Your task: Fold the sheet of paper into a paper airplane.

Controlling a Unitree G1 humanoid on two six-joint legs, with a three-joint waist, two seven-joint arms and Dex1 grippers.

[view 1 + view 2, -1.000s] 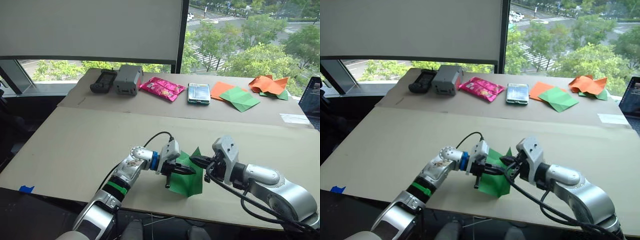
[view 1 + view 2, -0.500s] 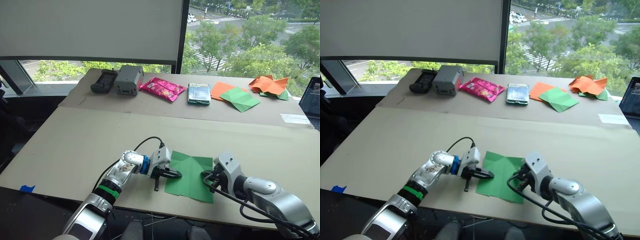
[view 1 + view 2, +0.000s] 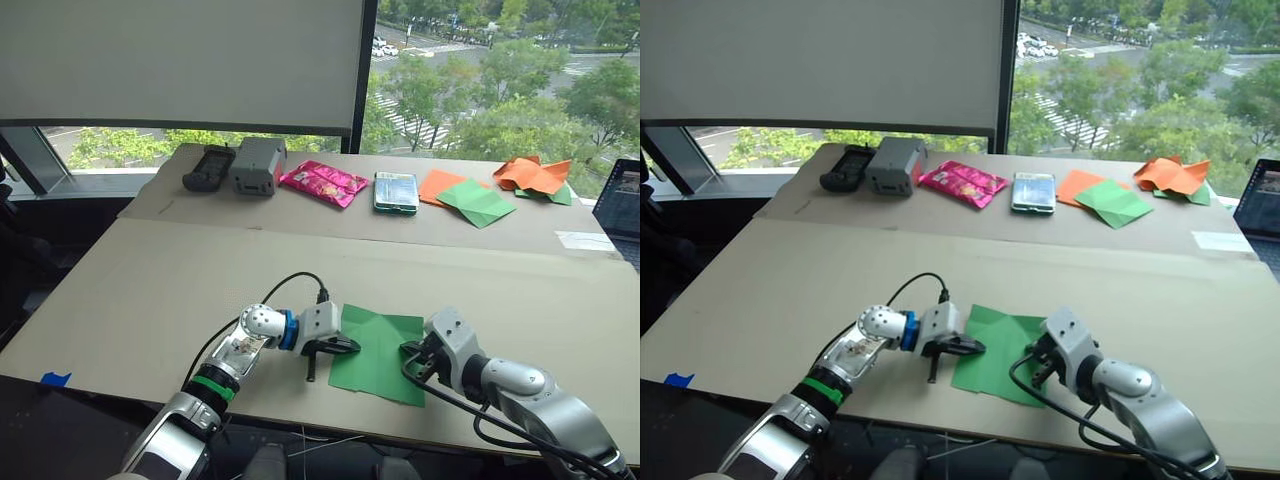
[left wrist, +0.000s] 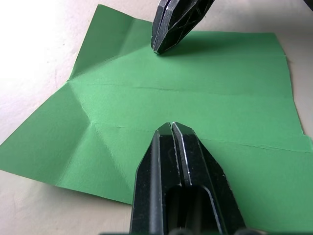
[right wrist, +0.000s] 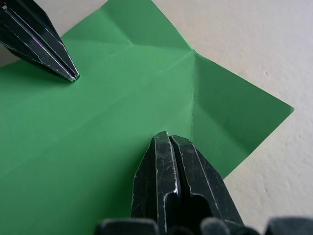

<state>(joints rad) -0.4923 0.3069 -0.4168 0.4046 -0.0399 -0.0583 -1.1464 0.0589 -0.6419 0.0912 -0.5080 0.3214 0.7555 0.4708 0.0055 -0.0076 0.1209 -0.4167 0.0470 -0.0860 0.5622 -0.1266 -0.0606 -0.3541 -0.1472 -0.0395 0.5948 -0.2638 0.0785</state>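
- Currently the sheet of paper [image 3: 380,350] lies flat and unfolded near the front edge of the table [image 3: 150,280], with only crease lines showing.
- Left gripper [image 4: 172,128] and right gripper [image 5: 168,138] both have fingers pressed together, tips resting on opposite edges of the sheet.
- Judged step: flattening, early stage.
- Next: lift one corner and fold it along a diagonal crease.

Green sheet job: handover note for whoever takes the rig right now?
Left hand: shut, empty, tip pressing the sheet of paper at its left edge.
Right hand: shut, empty, tip on the sheet's right edge.
Sheet: lies open and flat on the table between both hands, near the front edge.
Done: crease lines only, a long centre line plus diagonal corner creases.
Left: every fold; no airplane shape yet.
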